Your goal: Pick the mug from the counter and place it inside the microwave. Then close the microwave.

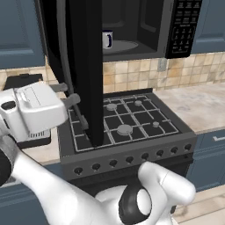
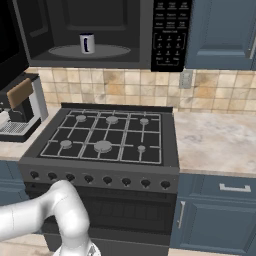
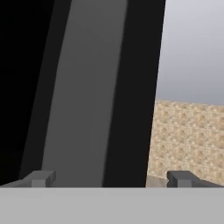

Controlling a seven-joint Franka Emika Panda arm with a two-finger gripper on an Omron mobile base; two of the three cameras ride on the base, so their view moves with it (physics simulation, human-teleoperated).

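Mug already standing on the turntable inside the microwave, door swung wide open with its long edge upright, directly ahead at twelve o'clock of the empty gripper, fingers spread wide apart, poised to push.
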